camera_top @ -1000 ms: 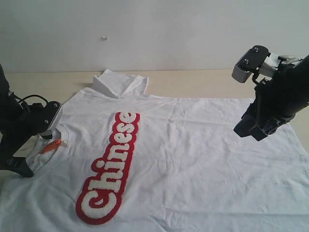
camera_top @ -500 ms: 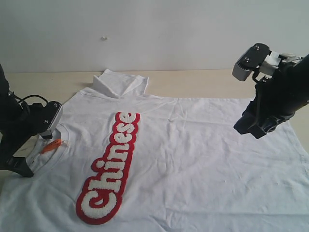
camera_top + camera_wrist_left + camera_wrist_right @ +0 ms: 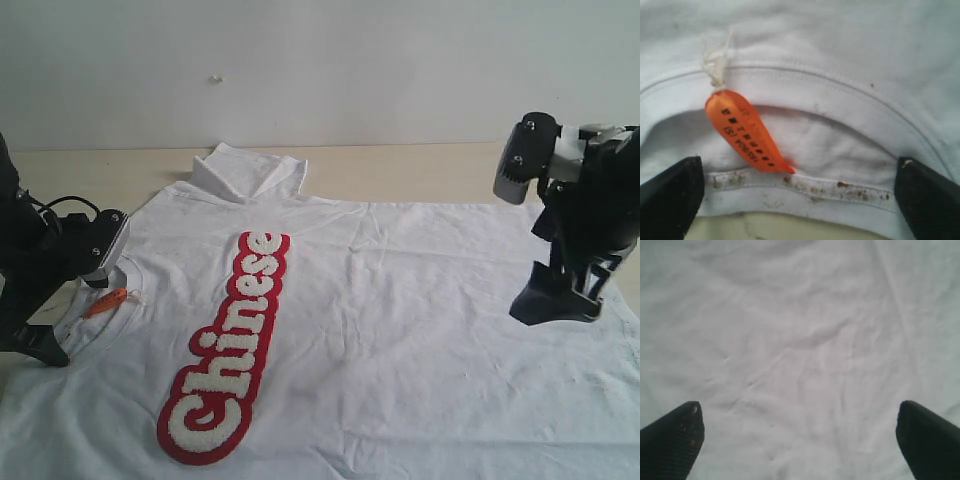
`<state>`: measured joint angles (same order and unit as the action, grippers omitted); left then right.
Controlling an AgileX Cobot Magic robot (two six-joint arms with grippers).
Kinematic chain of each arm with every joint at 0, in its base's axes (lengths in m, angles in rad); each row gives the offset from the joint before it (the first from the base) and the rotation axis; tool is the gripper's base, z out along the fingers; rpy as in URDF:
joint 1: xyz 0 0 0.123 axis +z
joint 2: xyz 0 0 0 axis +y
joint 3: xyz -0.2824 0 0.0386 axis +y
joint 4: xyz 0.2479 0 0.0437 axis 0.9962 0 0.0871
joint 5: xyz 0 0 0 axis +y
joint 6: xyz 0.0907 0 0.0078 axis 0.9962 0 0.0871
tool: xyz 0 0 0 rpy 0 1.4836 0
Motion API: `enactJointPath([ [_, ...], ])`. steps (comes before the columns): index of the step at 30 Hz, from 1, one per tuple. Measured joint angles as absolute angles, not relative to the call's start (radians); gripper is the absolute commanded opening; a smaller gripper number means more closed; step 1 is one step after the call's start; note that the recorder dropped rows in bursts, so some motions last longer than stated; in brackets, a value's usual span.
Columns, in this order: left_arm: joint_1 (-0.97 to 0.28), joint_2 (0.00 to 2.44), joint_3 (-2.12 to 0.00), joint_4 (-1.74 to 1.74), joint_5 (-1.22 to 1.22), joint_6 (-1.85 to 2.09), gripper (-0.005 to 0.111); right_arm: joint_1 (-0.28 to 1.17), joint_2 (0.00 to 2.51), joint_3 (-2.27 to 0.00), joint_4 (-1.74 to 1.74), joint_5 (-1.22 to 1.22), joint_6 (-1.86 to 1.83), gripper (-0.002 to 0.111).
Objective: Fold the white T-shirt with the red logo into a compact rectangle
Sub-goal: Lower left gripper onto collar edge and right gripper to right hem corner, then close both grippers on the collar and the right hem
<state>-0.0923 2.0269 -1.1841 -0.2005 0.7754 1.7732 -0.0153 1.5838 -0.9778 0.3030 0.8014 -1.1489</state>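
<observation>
Lying face up across the pale counter (image 3: 400, 170), the white T-shirt (image 3: 400, 330) is spread nearly flat, wrinkled, and covers most of the surface in the exterior view. The red logo (image 3: 232, 350) runs in a long slanted strip down the chest, its fuzzy white letters "Chinese" edged in thick red.

To the wall (image 3: 300, 70) side of the logo's far end, one sleeve (image 3: 248, 172) is folded up in a loose peak at the shirt's edge. Just beside the logo, on the left arm's side, sits the ribbed collar (image 3: 130, 290), with an orange tag (image 3: 105, 301) hanging inside it from a short white string.

The left fingers (image 3: 38, 345) are at that collar, on the side away from the logo. In the left wrist view the two dark fingers (image 3: 670, 195) stand wide apart, with the collar's back band and the tag (image 3: 747, 135) between them and a sliver of counter showing at the shirt's edge. They grip nothing.

Well apart from the logo, on its other side, the right fingers (image 3: 555, 300) point down over plain white cloth near the shirt's hem end. The right wrist view shows the fingers (image 3: 670, 440) spread wide with only creased fabric between them and nothing held. Their tips are well above the cloth.
</observation>
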Motion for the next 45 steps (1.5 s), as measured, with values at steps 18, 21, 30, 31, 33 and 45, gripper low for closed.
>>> enactJointPath([
  [18, -0.092, 2.027, -1.184, -0.201, 0.775, 1.773, 0.104, -0.044, 1.714, -0.978, -0.156, 0.864, -1.283, 0.105],
  [21, -0.092, 2.027, -1.184, -0.201, 0.775, 1.773, 0.104, -0.103, 1.726, -0.978, -0.122, 0.831, -1.321, 0.105],
  [30, -0.092, 2.027, -1.184, -0.201, 0.775, 1.773, 0.104, -0.221, 1.753, -0.978, -0.099, 0.720, -1.329, 0.105],
  [31, -0.092, 2.027, -1.184, -0.201, 0.775, 1.773, 0.104, -0.224, 1.759, -0.978, -0.096, 0.704, -1.318, 0.105],
  [33, -0.092, 2.027, -1.184, -0.201, 0.775, 1.773, 0.104, -0.228, 1.779, -0.978, -0.094, 0.668, -1.312, 0.105],
  [45, -0.092, 2.027, -1.184, -0.203, 0.775, 1.773, 0.104, -0.228, 1.927, -1.041, -0.099, 0.628, -1.320, 0.105],
])
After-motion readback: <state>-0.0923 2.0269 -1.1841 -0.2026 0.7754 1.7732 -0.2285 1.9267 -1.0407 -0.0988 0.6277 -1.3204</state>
